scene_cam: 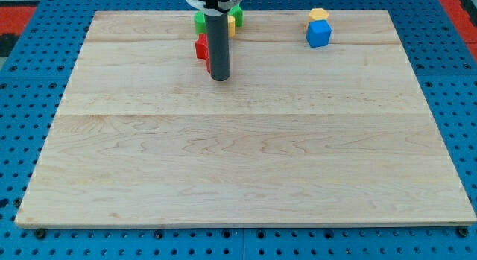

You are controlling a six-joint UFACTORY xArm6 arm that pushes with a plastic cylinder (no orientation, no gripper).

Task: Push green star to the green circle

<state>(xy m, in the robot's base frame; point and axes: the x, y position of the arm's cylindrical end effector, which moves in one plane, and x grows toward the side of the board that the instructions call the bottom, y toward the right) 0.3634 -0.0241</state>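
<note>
On blue pegboard (30, 81), bare wooden board (246, 156).

Seven blocks show on one wooden board (246, 178). Two are green (200, 21) (237, 12), two yellow (319, 14) (232, 24), two red (202, 48) and one blue (318, 33).

The pale wooden board (246, 163) carries its blocks along the far edge — two green blocks (200, 21), a yellow block (232, 24) and two red blocks (201, 48) clustered left of centre — and, further right, a blue cube (318, 34) just before a yellow block (319, 14).
</note>
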